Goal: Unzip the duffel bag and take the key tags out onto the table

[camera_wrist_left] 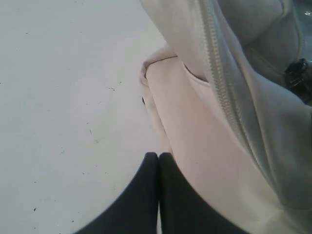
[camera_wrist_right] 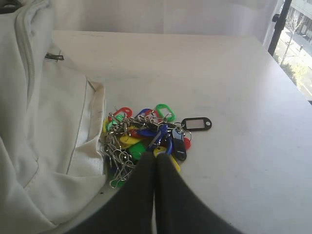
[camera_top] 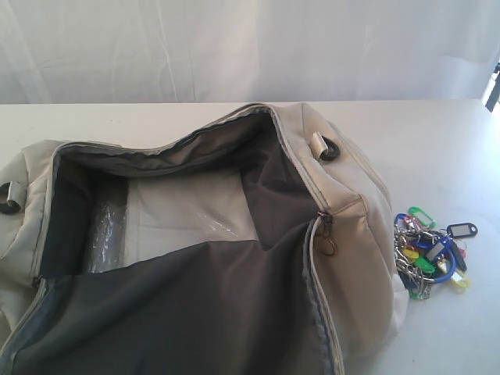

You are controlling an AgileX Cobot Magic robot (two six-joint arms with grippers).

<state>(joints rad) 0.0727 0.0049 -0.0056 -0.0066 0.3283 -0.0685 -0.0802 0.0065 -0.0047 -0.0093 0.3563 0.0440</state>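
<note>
The cream-beige duffel bag [camera_top: 234, 234] lies unzipped and wide open on the white table [camera_top: 437, 141], its dark grey lining showing. The key tags [camera_top: 430, 250], a colourful bunch on metal rings, lie on the table against the bag's right end. In the right wrist view the key tags [camera_wrist_right: 146, 136] sit just beyond my right gripper [camera_wrist_right: 156, 160], which is shut and holds nothing. My left gripper [camera_wrist_left: 159, 156] most likely holds the bag's fabric, hovering over the table beside the duffel bag [camera_wrist_left: 219, 107]. Neither gripper shows in the exterior view.
A black D-ring [camera_top: 328, 148] sits on top of the bag near its right end. A grey zipper pull [camera_top: 324, 234] hangs at the opening's corner. A white curtain [camera_top: 250, 47] backs the table.
</note>
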